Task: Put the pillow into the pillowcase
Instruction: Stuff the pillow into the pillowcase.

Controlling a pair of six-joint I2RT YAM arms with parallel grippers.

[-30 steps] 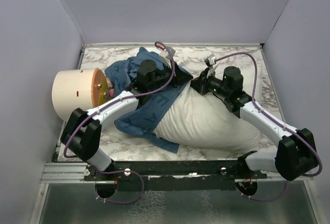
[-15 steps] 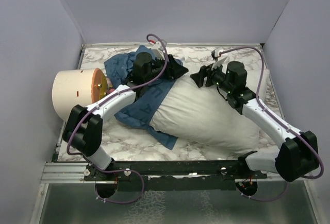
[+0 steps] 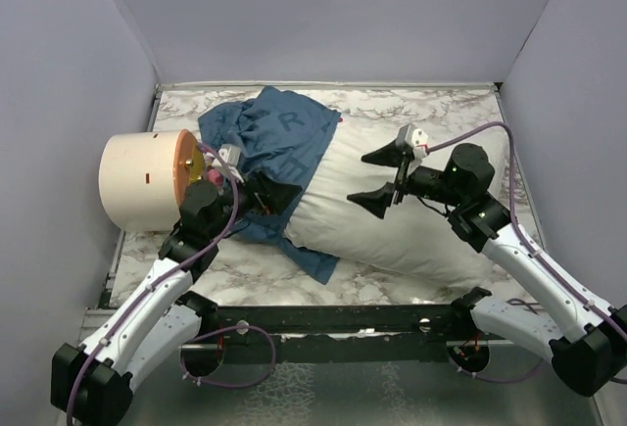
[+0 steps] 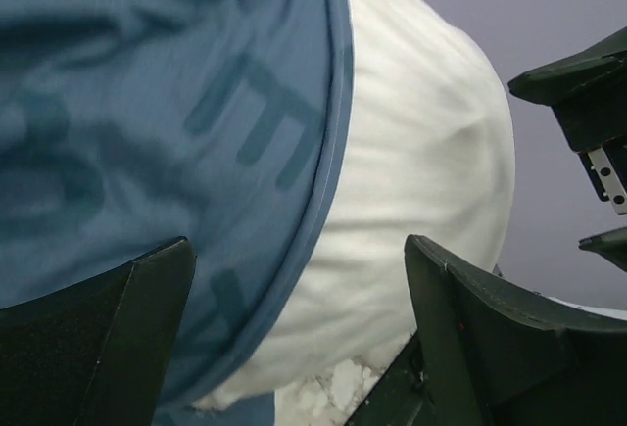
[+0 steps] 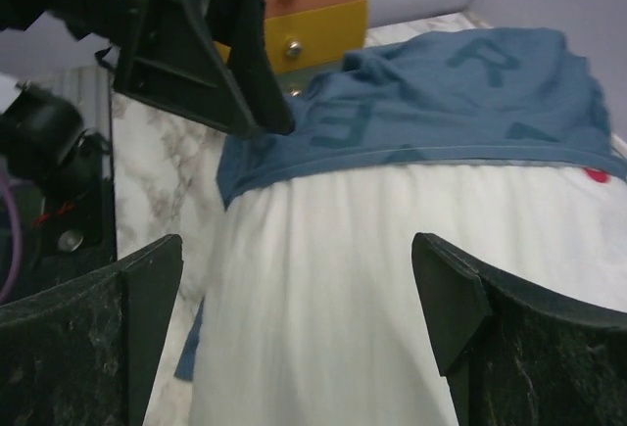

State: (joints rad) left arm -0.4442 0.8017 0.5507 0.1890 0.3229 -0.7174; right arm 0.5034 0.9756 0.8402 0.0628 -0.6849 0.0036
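The white pillow lies slantwise across the marble table. The blue pillowcase covers its far left end, and the hem crosses the white fabric. My left gripper stands open at the near-left side of that hem, with only cloth ahead of its spread fingers. My right gripper is open above the bare middle of the pillow, holding nothing. From the right wrist, the pillowcase lies beyond, with the left gripper beside it.
A cream cylinder with an orange and yellow face lies at the left edge, close to the pillowcase. Grey walls enclose the marble table on three sides. A black rail runs along the near edge.
Both grippers went from shut to open and let go of the pillowcase. The left arm drew back toward the near left, the right arm back and right. The pillowcase stays over the pillow's end.
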